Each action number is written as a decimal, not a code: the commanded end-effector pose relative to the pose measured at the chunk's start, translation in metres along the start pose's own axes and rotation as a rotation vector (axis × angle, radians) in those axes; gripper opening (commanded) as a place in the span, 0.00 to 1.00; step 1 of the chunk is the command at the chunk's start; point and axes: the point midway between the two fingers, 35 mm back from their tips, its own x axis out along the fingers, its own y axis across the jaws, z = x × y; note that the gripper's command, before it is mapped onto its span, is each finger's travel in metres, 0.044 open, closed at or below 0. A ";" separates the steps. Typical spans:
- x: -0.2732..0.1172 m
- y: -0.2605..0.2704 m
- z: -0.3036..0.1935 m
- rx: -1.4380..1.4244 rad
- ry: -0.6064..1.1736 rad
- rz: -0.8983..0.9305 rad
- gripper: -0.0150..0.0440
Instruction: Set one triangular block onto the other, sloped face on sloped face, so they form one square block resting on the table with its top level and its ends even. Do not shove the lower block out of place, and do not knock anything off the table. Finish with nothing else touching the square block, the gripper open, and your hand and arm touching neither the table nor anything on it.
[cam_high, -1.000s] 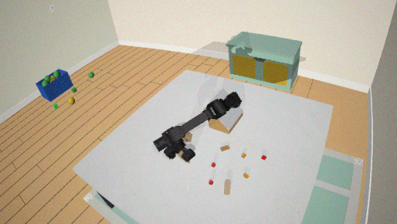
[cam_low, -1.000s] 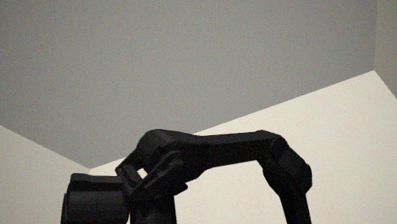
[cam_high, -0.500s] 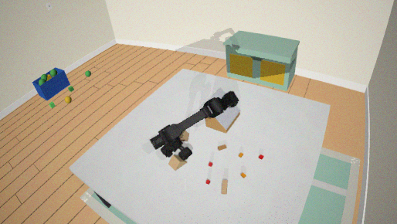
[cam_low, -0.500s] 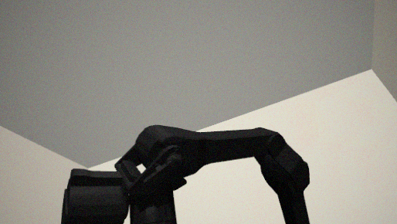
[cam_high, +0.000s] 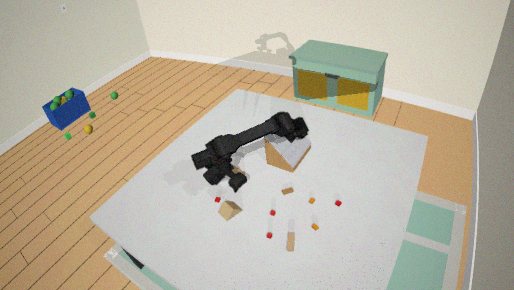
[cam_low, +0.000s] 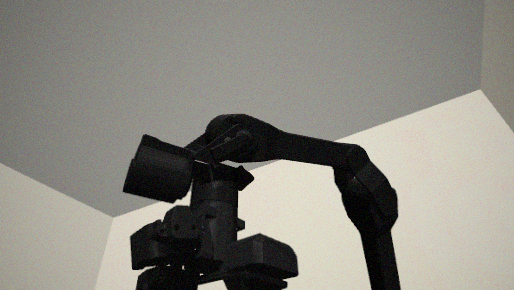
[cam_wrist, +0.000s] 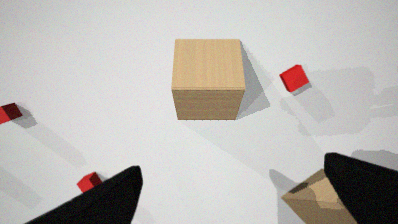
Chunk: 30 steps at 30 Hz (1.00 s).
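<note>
A light wooden triangular block (cam_high: 229, 211) (cam_wrist: 208, 65) rests on the table (cam_high: 345, 165) in front of the hand, apparently slope up, its darker upright face towards the hand. The other triangular block (cam_high: 238, 171) (cam_wrist: 312, 195) lies close by, partly hidden by the hand in the top view and by a finger in the wrist view. The two blocks are apart. My gripper (cam_high: 225, 180) (cam_wrist: 229, 167) is open and empty, above the table between the blocks. The exterior view shows only the dark arm and hand against the walls, with no blocks.
A large wood-and-grey prism (cam_high: 277, 156) stands beneath the arm's base end. Small red cubes (cam_high: 272, 213) (cam_wrist: 295, 78), orange pieces (cam_high: 312, 200), a short wooden piece (cam_high: 287, 190) and a wooden stick (cam_high: 291, 242) lie around. A blue crate (cam_high: 75, 114) and green cabinet (cam_high: 340, 62) stand beyond the table.
</note>
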 end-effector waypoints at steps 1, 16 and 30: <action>0.018 -0.006 0.001 -0.344 -0.054 -0.055 1.00; 0.058 -0.008 -0.013 -1.814 -0.201 -0.516 1.00; 0.065 0.013 -0.064 -2.738 -0.030 -1.103 1.00</action>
